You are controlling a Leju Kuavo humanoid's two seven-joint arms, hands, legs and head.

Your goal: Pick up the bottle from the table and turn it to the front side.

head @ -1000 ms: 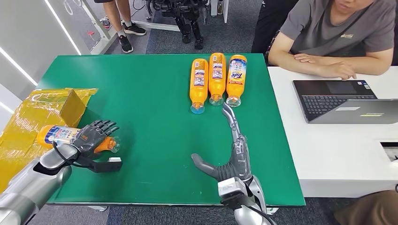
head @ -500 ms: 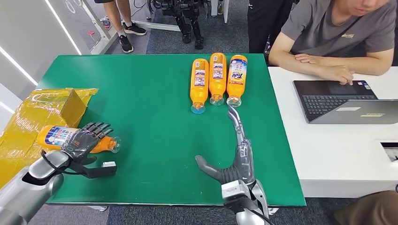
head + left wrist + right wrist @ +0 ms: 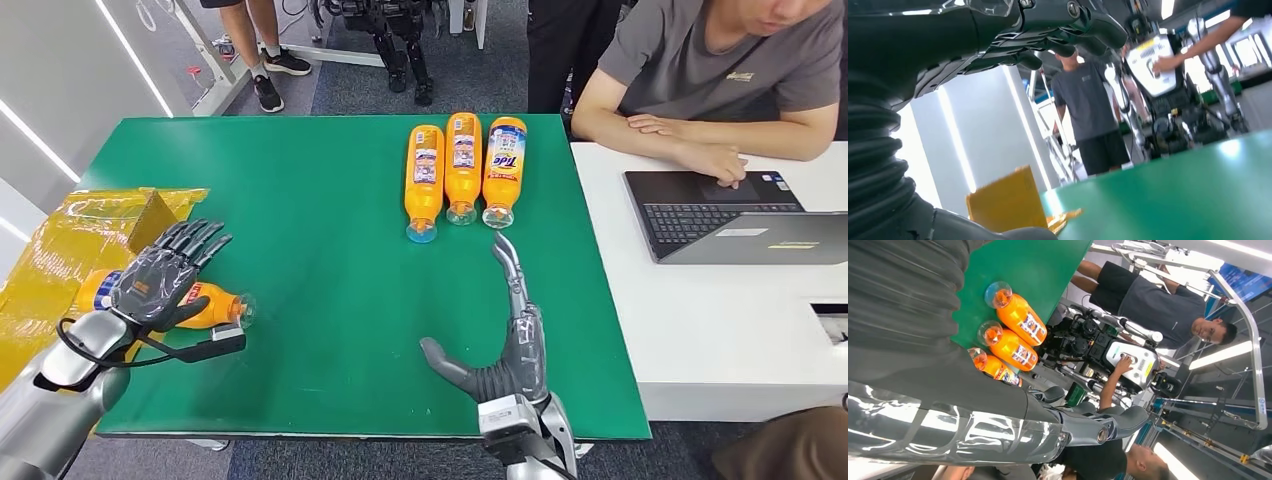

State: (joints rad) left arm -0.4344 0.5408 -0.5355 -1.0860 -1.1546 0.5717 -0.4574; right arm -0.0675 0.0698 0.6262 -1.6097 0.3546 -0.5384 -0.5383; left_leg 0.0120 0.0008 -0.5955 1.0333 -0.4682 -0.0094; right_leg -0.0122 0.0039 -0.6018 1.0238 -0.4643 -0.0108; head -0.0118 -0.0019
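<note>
Head view: a green table [image 3: 330,250] carries all task things. A bottle [image 3: 205,306], orange with a coloured label, lies on its side at the table's left edge, its clear cap end pointing toward the table's middle. Its other end rests on a yellow wrapped box [image 3: 100,235], which overhangs the same edge.

The left hand [image 3: 160,280] hovers over the bottle with fingers spread and straight; it is released and grasps nothing, though it covers the bottle's middle from this angle. The palm does not touch the bottle. In the left wrist view the dark fingers [image 3: 1068,30] stretch out above the green surface, with the box's corner [image 3: 1008,202] beside them.

The right hand [image 3: 500,345] lies near the table's near edge, released, thumb out to the side and fingers extended toward a row of three bottles [image 3: 463,170]. These lie side by side at the far edge, caps toward the robot; the fingertips stop near the rightmost cap, apart from it. The right wrist view shows the same three bottles [image 3: 1010,340] in a row on the green top.

To the right of the table stands a white desk [image 3: 720,320] with a laptop [image 3: 730,215]; a seated person [image 3: 720,80] rests both forearms on it.
</note>
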